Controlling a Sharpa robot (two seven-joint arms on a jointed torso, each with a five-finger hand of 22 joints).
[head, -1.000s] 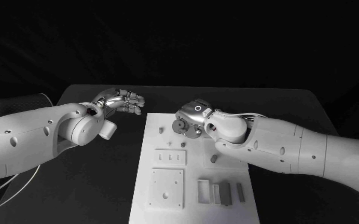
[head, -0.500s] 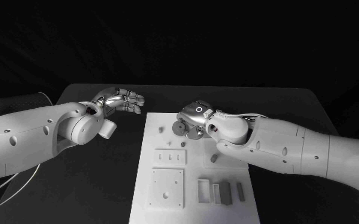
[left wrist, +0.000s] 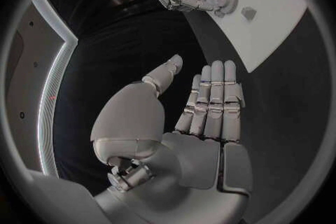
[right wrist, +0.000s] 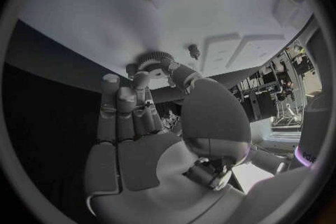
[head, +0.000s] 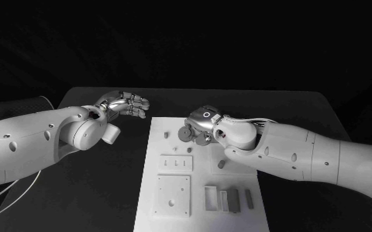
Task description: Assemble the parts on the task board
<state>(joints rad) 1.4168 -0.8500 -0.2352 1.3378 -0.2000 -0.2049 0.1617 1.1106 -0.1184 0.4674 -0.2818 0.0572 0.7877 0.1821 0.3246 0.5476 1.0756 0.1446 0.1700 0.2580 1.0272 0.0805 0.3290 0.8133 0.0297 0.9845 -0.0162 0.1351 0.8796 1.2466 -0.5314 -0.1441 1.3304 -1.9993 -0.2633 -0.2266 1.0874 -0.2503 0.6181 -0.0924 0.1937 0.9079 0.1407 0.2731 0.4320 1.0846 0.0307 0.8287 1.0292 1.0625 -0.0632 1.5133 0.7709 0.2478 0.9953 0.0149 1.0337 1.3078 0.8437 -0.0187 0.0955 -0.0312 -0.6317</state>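
Gear (head: 187,131) held by the right hand (head: 203,124) over the far end of the task board (head: 203,189).

The toothed part is pinched at the fingertips (right wrist: 140,79), just above the white plate. The left hand (head: 124,104) is kept over the dark surface (head: 101,183) beside the board, fingers extended and close together, holding nothing. Small parts (head: 222,164) lie on the board.
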